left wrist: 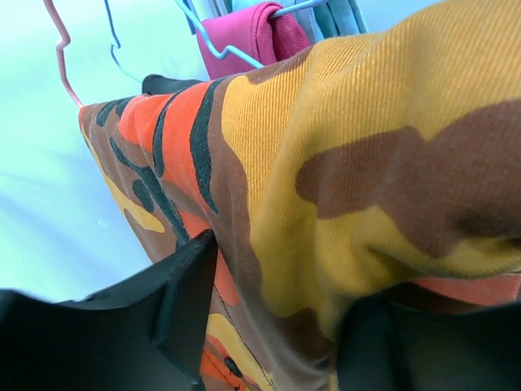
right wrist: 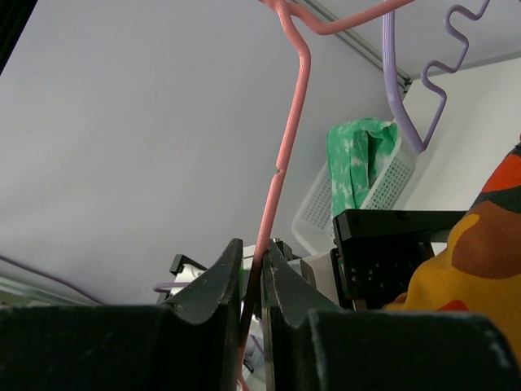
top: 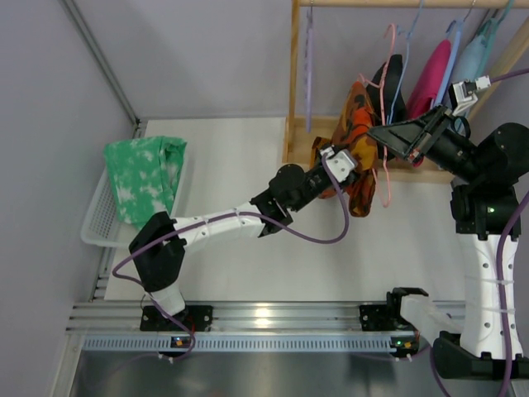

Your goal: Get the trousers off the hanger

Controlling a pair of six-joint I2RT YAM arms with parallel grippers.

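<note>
I see the orange, brown and yellow trousers (top: 357, 145) hanging on a pink hanger (right wrist: 281, 163) at the wooden rack (top: 294, 83), at the far side of the white table (top: 231, 165). The left arm reaches far out to them. The left gripper (top: 340, 162) is closing on a fold of the trousers, and up close the cloth is bunched between its two black fingers (left wrist: 175, 314). The right gripper (top: 382, 132) is on the other side of the trousers. Its two fingers are squeezed tight on the thin wire of the pink hanger. A purple hanger (top: 309, 74) hangs with nothing on it, to the left of the trousers. More clothes hang to the right, and one is bright pink (top: 430, 78). Far to the left sits a white basket (top: 97, 219) with a green and white cloth (top: 145, 178) in it.
</note>
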